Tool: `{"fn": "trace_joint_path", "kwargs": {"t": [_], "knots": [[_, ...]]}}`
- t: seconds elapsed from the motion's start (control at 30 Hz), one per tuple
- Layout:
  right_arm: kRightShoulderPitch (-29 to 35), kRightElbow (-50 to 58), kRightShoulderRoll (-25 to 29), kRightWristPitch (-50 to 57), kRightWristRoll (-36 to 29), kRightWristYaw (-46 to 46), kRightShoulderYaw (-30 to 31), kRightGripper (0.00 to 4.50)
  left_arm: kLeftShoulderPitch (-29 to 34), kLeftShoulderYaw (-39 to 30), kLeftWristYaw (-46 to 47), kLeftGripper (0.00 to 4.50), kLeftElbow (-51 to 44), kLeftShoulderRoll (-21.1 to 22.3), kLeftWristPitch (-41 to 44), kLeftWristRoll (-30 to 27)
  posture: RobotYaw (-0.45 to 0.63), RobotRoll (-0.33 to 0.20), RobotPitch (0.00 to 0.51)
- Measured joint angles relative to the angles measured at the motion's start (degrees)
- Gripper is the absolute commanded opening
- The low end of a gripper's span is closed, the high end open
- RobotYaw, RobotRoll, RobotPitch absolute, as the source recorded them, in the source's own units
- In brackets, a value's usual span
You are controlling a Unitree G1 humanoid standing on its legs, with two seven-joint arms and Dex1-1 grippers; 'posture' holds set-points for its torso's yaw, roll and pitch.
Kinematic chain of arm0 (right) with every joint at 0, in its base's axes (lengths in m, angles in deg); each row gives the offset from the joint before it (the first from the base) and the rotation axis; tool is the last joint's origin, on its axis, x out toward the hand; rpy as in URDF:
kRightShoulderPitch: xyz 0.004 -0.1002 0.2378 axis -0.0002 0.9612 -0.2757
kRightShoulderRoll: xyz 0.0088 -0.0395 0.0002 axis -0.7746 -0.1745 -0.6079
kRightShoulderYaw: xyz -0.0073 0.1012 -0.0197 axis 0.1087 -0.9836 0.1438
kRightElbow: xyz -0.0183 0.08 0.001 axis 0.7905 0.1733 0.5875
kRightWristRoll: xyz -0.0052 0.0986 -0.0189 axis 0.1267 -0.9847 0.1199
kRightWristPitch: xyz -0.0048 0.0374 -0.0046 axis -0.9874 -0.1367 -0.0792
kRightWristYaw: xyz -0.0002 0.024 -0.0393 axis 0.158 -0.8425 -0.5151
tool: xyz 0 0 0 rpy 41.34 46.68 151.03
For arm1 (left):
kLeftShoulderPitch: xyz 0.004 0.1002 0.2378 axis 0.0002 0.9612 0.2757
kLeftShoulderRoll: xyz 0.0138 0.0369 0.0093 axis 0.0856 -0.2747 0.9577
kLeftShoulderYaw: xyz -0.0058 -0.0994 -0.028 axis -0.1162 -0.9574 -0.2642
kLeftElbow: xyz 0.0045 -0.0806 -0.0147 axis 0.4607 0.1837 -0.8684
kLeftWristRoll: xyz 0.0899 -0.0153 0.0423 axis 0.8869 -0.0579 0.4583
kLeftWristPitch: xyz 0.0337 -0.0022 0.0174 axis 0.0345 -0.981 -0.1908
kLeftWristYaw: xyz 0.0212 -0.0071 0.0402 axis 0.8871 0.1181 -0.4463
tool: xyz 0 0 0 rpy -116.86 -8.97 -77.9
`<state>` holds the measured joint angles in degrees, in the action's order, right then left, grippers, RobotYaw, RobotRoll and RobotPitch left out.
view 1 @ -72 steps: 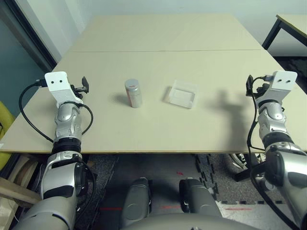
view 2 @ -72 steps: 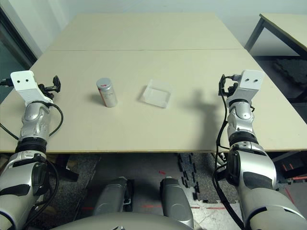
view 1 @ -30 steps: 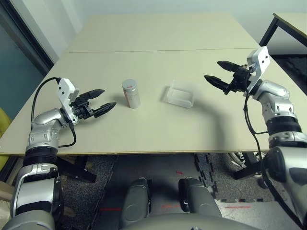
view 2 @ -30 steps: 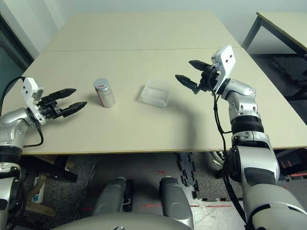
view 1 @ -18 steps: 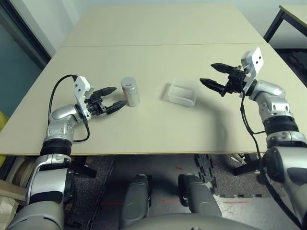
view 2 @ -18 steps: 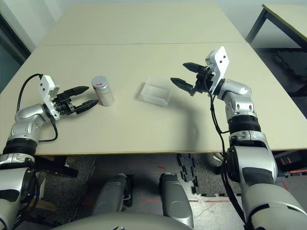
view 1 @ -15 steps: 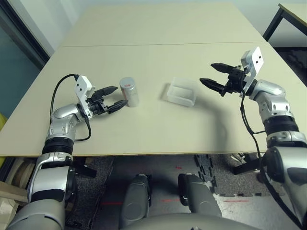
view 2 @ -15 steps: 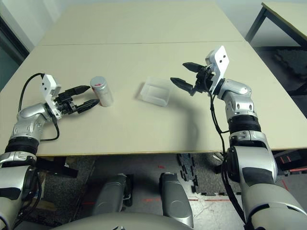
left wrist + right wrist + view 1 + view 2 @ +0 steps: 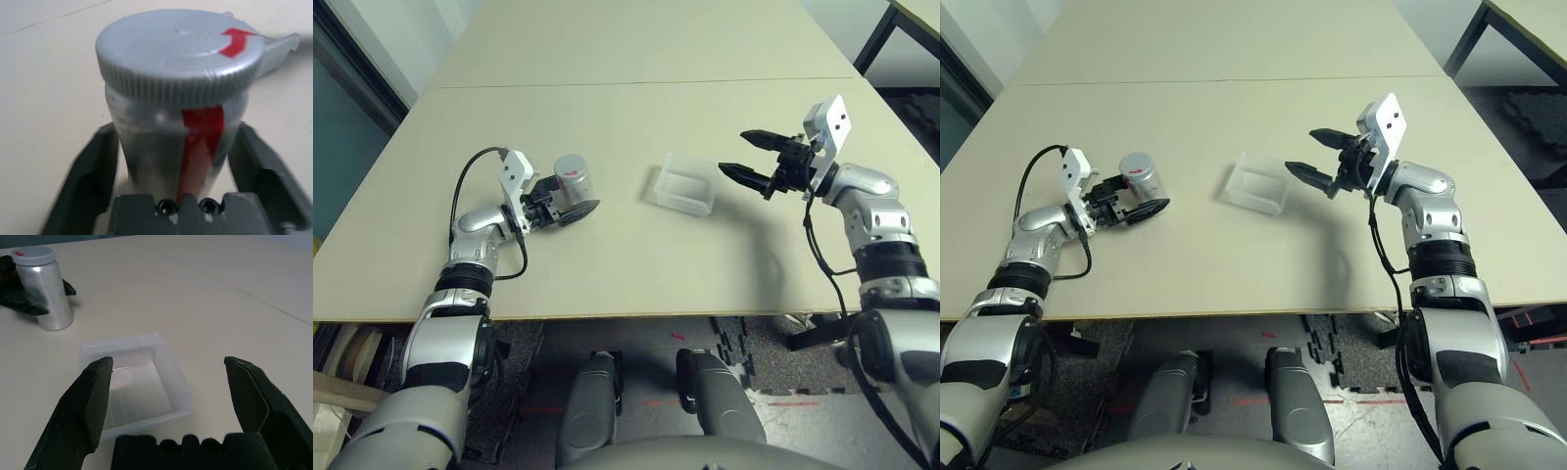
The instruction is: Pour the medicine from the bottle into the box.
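The bottle is a small silver-grey cylinder with a grey screw cap and a red mark, standing upright left of the table's middle. My left gripper reaches it from the left, and the left wrist view shows both black fingers on either side of the bottle, below its cap. The box of clear plastic lies flat to the bottle's right. My right gripper hovers just right of the box, open and holding nothing; in the right wrist view the box lies beyond its spread fingers.
The beige table extends far back with a seam across it. Its front edge runs beneath my arms. A second table's corner with a black leg stands at the far right.
My left gripper has moved right to the bottle and is starting to close around it. The right gripper has stayed open beside the box.
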<state>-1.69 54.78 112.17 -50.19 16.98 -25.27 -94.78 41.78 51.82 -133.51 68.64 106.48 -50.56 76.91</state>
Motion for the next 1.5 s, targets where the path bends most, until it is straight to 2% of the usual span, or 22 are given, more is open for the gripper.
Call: {"fn": "trace_joint_path", "kwargs": {"t": [0.03,0.07,0.37,0.5,0.67,0.77,0.9,1.03,1.37,1.5], "knots": [[0.19,0.4,0.03,0.35,-0.05,0.01,0.0,4.5,-0.3,-0.13,0.28,2.76,0.5,-0.05,-0.28,-0.01,-0.14,0.0,0.155],[0.48,1.06,0.11,0.8,-0.19,0.01,0.0,4.5,-0.62,-0.13,0.34,2.68,0.75,-0.05,-0.39,0.02,-0.14,0.0,0.154],[0.59,9.14,-0.14,11.78,-2.67,-0.6,2.26,4.5,-2.61,0.04,-4.44,2.68,1.27,-0.18,2.57,-0.12,-0.11,0.0,0.154],[-2.25,15.49,-2.16,22.83,-5.77,-2.7,6.38,4.5,-3.3,1.44,-9.26,2.68,-1.28,-0.21,5.0,-0.11,-0.08,0.0,0.156],[-6.04,19.56,-5.45,29.06,-8.02,-3.93,10.37,4.5,-3.52,3.6,-13.65,2.68,-5.76,-0.19,7.93,-0.12,-0.05,0.0,0.16],[-7.49,19.75,-6.56,30.07,-8.44,-4.56,11.17,4.5,-3.47,3.99,-14.73,2.68,-7.34,0.2,9.58,-0.18,-0.02,0.0,0.164],[-10.45,19.81,-8.73,30.25,-9.14,-6.92,13.2,4.5,-2.97,4.62,-16.66,2.68,-13.95,0.44,12.71,-0.68,-0.01,0.0,0.168],[-10.57,19.8,-8.82,30.48,-9.28,-7.65,13.68,4.5,-0.72,4.62,-16.76,2.68,-17.62,0.87,14.8,-1.08,-0.01,0.0,0.167],[-10.58,19.98,-10.95,31.28,-10.02,-8.39,14.69,4.5,1.37,5.12,-16.76,2.68,-20.1,0.26,16.03,-1.38,-0.01,0.0,0.156],[-11.64,18.35,-13.33,28.8,-8.37,-7.26,15.68,4.5,1.35,5.76,-16.77,2.68,-20.66,-0.5,16.62,-1.46,-0.01,0.0,0.155]]}}
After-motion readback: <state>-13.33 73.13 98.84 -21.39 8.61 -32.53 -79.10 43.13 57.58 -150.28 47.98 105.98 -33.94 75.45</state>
